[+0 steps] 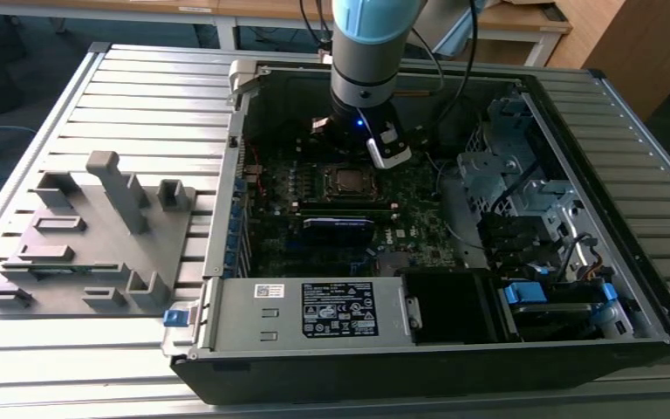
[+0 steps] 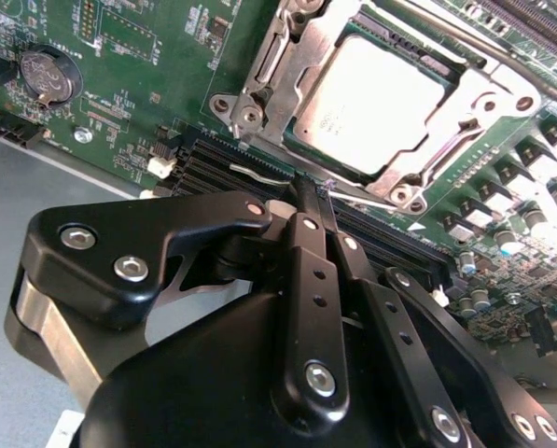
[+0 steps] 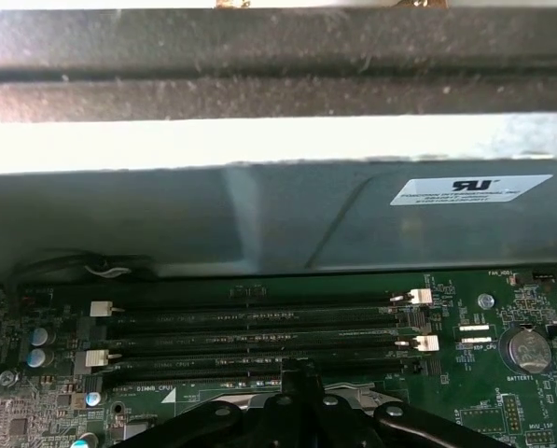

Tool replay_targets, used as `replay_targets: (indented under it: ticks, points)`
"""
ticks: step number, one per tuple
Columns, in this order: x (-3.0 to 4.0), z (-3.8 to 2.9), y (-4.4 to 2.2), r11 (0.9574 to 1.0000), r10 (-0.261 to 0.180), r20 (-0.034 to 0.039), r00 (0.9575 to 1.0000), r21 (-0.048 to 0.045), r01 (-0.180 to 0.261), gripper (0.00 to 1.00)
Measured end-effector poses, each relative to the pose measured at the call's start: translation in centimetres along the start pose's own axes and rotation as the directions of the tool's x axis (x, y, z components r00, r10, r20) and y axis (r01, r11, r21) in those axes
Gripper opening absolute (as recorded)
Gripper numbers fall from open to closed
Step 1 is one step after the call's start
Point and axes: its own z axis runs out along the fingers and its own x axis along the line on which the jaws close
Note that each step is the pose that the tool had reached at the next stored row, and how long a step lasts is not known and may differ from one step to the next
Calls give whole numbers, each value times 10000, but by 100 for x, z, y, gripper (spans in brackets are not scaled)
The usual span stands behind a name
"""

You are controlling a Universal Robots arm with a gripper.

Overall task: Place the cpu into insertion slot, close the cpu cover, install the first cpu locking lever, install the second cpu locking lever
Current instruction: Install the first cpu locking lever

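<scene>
Black gripper (image 2: 315, 191), fingers pressed together, low over the green circuit board (image 2: 119, 56).
A thin silvery wire lever (image 2: 259, 173) lies just beside the gripper; the flat silvery-grey square cpu (image 2: 371, 103) sits framed under the silvery metal cpu cover (image 2: 483, 93). The lever looks stiff, springy, slick: take its hooked end.

The silvery cpu (image 2: 371, 103) lies flat, framed by the closed cpu cover (image 2: 301, 56).
</scene>
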Motion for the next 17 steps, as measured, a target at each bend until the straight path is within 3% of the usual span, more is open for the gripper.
replay_targets:
  ticks: [4,17]
  points:
    - [0,4,-1,10000,64,20,10000,11,-64,10]
    - [-9,10,15,9979,650,191,9977,42,-651,10]
